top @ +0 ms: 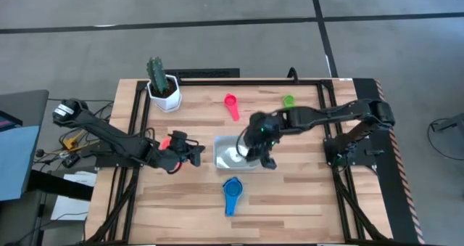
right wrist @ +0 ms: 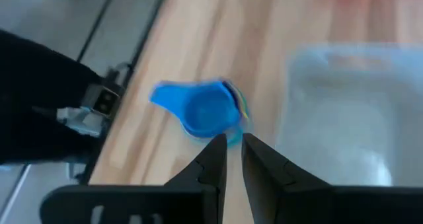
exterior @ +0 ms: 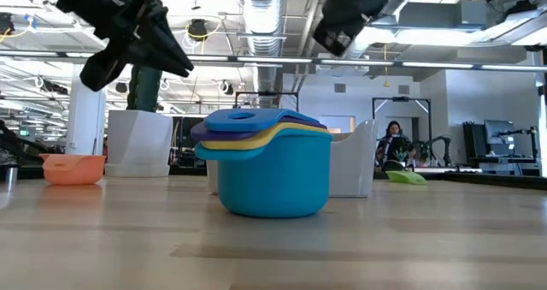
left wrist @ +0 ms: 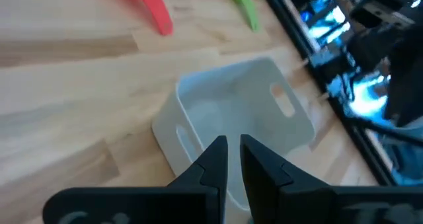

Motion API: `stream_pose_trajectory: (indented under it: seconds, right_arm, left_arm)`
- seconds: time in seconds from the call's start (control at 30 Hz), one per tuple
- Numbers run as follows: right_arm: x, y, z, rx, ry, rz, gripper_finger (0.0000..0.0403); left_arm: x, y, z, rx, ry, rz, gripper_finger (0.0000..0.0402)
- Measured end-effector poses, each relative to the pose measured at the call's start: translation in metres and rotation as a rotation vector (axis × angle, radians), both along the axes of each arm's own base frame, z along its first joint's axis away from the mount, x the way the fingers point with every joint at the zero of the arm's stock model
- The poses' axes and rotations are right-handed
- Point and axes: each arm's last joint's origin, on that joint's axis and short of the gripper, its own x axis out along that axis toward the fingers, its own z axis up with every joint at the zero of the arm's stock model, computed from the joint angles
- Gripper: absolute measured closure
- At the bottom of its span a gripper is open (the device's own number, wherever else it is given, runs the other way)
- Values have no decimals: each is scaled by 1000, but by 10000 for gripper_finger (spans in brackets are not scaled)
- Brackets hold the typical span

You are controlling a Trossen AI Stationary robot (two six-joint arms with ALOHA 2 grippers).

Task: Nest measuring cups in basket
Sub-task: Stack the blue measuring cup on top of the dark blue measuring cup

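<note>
The clear basket (top: 230, 156) stands mid-table with nothing in it (left wrist: 231, 112). A stack of nested cups (top: 232, 191) stands on the wood near the basket's near side. In the low view the stack (exterior: 273, 174) shows a blue bowl with yellow, purple and blue handles. The pink cup (top: 232, 105) and the green cup (top: 288, 101) lie toward the far edge. The orange-red cup (top: 165, 140) lies beside the left arm. My left gripper (left wrist: 233, 151) hovers left of the basket, shut and holding nothing. My right gripper (right wrist: 233, 148) hovers over the basket's right side, partly open and holding nothing.
A white hexagonal pot with a cactus (top: 164, 88) stands at the far left corner. A black frame (top: 319, 83) runs along the table's far edge and sides. Bare wood lies to the right of and nearer than the stack.
</note>
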Motion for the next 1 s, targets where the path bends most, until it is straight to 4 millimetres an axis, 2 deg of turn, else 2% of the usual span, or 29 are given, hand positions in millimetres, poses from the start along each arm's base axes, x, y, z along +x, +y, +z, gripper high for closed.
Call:
stream_pose_trajectory:
  seconds: [0.1,0.3,0.57,0.63,0.83,1.0]
  right_arm:
    - [4,22,-2,-75,-50,7,329]
    - [28,63,-24,-252,-145,-30,300]
    - [58,75,-46,-319,-125,-50,258]
    - [65,82,-54,-333,-125,-22,259]
    - [69,98,-78,-372,-33,51,279]
    - [71,106,-89,-398,-11,90,289]
  left_arm:
    - [5,-2,5,23,22,-30,372]
    - [3,-1,10,111,140,-64,372]
    - [-7,1,9,60,274,-186,371]
    - [-9,1,9,53,291,-203,371]
    - [-13,2,7,54,334,-221,371]
    - [-14,2,6,56,346,-223,371]
